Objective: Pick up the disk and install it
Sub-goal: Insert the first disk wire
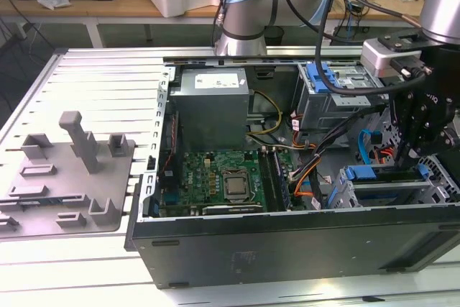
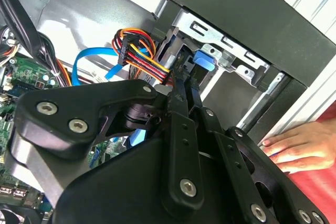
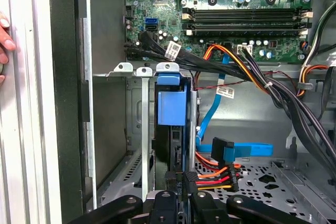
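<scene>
While the disk is sitting on edge in the drive cage at the case's front corner, seating it well is, I judge, calling for a straight push along the cage rails, clear of the orange-and-red power cable. The gripper is closing narrowly on the disk's rear edge, fingers nearly together.

Even overhead light; my pale table glares white, the case interior sits in dim shadow.
</scene>
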Available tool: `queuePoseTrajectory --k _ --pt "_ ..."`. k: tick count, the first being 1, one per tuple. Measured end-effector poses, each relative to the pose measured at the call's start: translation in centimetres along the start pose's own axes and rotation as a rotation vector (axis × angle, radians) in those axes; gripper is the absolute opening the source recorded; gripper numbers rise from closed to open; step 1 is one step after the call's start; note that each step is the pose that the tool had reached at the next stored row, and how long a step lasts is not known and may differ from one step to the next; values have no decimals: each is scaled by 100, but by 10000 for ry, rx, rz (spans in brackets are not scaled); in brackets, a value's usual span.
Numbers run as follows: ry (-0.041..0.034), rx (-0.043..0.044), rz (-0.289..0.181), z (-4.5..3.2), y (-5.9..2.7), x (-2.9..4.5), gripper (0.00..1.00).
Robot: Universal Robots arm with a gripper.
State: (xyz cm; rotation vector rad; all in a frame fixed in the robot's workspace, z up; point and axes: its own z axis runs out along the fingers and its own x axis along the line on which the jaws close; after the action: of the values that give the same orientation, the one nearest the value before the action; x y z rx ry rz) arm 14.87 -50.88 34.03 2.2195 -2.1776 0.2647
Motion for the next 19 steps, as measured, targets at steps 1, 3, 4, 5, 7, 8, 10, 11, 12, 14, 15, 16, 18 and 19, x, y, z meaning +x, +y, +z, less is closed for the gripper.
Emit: queuePoseTrajectory --k 1,3,4,5,7,8,10,11,12,14,15,16,18,19 --pt "0 0 0 2 0 0 17" --pt "-4 0 0 7 1 -1 17" --pt "-5 0 1 7 1 -1 17" --pt "-9 0 1 8 1 -1 17" --pt "-21 0 2 8 1 -1 17" --pt "-24 0 2 6 1 -1 17" --pt "-27 0 3 -6 -1 1 17" --pt "-25 1 3 -14 -2 2 17" --pt "-27 0 2 -17 -2 2 17" --pt "-39 0 4 -20 -2 2 17" --pt "-49 1 5 -19 -2 3 17" --pt "-50 0 5 -19 -2 3 17" --pt "-49 1 5 -16 -2 2 17" --pt "-50 1 5 -15 -2 2 17"
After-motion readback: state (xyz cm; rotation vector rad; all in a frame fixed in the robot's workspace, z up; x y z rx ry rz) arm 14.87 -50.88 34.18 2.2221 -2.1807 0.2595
